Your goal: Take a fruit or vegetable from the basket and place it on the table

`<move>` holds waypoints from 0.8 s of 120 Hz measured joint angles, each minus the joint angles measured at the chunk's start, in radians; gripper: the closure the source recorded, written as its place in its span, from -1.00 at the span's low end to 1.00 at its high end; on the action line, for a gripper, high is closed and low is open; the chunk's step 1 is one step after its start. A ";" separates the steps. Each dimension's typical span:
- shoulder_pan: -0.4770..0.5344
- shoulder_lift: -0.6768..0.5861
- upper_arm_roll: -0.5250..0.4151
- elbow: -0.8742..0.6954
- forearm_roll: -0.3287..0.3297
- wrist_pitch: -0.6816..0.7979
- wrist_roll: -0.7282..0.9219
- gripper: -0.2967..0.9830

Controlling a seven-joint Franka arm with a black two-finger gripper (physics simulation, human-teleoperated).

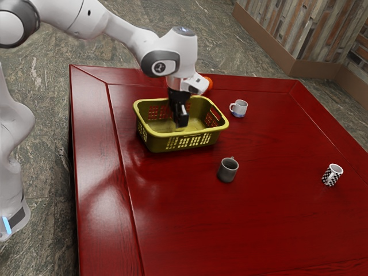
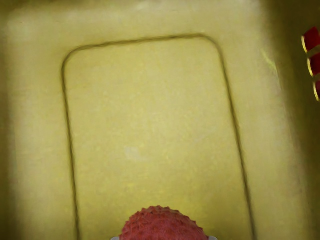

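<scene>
One red, bumpy lychee (image 2: 162, 225), directly between the tips of the pincer (image 1: 180, 121); spiky skin, roundish, no clear long axis. Pincer state: part-closed on the lychee, a tip snug against it on either side, gap about the fruit's width. Only arm present, so no choice of hand.

Location: pincer reaches down inside the yellow-green plastic basket (image 1: 167, 134), within its rim, lychee with it, over the basket's floor. Can't tell if the fruit touches the floor or hangs just above.

Key relation: fruit in line with the hand, no sideways offset, so next move should be straight up, then out past the rim. Step judged: grasp made, lift due; placing on the red desk (image 1: 276, 230) not yet done. Likely drop-off: desk between the gray mug (image 1: 227, 170) and the checkered mug (image 1: 332, 175), toward the exterior view's right. White-and-blue mug (image 1: 239, 108) sits just beside the basket's far right corner, orange round object (image 1: 208, 83) behind the hand; swing wide of both.

Risks: low lift snags the slotted wall; round fruit may slip if pinched off-center, or roll after release. Set down low, open gently.
</scene>
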State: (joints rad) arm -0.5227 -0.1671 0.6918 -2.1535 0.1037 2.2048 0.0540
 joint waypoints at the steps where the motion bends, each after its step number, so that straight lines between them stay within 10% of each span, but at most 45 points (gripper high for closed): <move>1: 0.000 -0.003 0.000 0.006 0.002 -0.002 0.000 0.35; 26: -0.147 -0.048 -0.025 0.206 0.096 -0.089 -0.004 0.37; 46: -0.223 0.053 -0.240 0.372 0.157 -0.129 -0.028 0.36; 68: -0.044 0.313 -0.573 0.513 0.073 -0.120 -0.062 0.32; 96: 0.109 0.344 -0.617 0.526 0.013 -0.108 -0.070 -0.37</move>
State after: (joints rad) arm -0.4133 0.1767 0.0743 -1.6270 0.1171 2.0970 -0.0164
